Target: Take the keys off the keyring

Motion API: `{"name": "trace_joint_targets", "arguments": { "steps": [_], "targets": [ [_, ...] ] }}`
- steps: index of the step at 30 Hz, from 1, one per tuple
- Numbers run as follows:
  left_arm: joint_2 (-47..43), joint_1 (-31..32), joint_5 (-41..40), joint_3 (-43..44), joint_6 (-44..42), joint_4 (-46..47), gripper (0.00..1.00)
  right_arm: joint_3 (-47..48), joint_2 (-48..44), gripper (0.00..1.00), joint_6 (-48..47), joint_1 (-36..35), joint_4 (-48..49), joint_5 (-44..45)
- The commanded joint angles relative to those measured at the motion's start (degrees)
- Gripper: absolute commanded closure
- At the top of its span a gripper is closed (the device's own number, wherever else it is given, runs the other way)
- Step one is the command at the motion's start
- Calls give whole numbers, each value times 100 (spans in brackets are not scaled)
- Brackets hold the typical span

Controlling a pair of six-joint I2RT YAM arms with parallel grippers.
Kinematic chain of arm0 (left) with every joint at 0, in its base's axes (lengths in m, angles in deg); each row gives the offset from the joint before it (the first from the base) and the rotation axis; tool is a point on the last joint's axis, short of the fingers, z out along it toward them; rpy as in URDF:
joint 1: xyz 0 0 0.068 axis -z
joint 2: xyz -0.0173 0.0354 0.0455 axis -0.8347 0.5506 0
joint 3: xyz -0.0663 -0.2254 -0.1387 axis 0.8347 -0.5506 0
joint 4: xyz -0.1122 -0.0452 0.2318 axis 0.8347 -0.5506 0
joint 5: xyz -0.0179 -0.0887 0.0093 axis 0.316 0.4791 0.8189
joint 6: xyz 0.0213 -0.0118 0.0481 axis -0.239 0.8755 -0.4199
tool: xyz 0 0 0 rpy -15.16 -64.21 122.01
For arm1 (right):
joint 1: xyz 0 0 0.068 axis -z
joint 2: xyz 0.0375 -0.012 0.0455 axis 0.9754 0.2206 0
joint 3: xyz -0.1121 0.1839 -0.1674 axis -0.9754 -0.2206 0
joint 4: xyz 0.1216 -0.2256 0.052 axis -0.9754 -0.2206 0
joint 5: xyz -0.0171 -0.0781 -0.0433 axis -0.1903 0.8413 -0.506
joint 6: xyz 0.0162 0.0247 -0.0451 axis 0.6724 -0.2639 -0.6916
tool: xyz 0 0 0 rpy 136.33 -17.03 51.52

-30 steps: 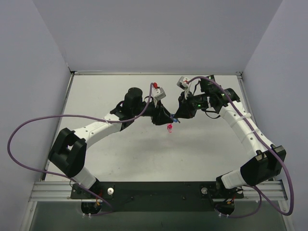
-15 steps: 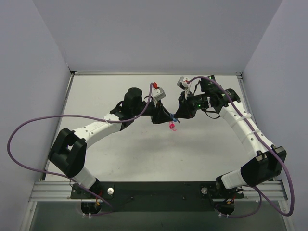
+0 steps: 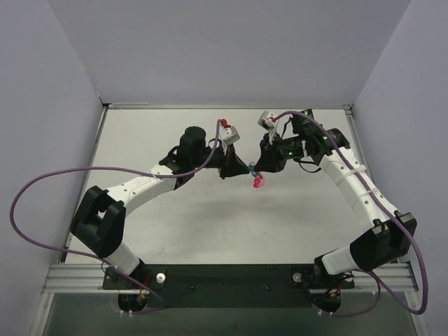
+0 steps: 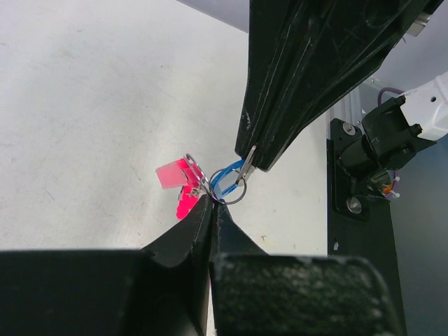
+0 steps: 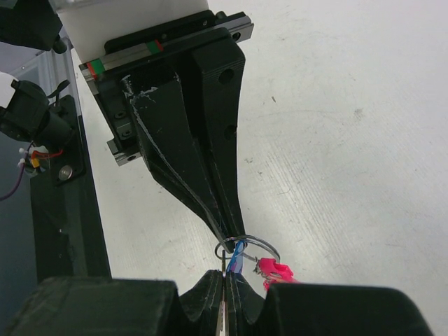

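Observation:
Both grippers meet above the middle of the white table (image 3: 175,217). My left gripper (image 3: 242,170) is shut on the thin silvery keyring (image 4: 233,202); its tips (image 4: 212,201) pinch the wire. My right gripper (image 3: 257,169) is shut on the short silvery blade of the blue key (image 4: 225,178), which is threaded on the ring. In the right wrist view my right gripper (image 5: 225,274) holds the blade edge-on, and the left gripper (image 5: 232,238) comes in from above to the keyring (image 5: 253,236) and the blue key (image 5: 236,256). The pink keys (image 3: 257,183) (image 4: 175,173) (image 5: 274,270) hang from the ring.
Grey walls enclose the table on three sides. A metal rail (image 3: 224,276) with the arm bases runs along the near edge. Purple cables (image 3: 42,182) loop off both arms.
The pink keys have swung a little to the right and up under the grippers. Both arms have barely moved; the left gripper has closed, and the right keeps its grip.

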State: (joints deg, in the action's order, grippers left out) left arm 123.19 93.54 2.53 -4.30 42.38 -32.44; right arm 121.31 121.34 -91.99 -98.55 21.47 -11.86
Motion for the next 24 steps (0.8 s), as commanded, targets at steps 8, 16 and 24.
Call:
{"name": "trace_joint_targets", "arguments": {
  "steps": [8,16,24],
  "targets": [
    [-177,-47,-32,147,28,135,61,41,-191,100,-84,73,-143,-102],
    [-107,-30,-23,173,54,153,55,59,-191,100,-93,29,-196,-128],
    [-45,32,21,173,107,215,54,164,-199,100,118,-41,-187,-119]
  ]
}}
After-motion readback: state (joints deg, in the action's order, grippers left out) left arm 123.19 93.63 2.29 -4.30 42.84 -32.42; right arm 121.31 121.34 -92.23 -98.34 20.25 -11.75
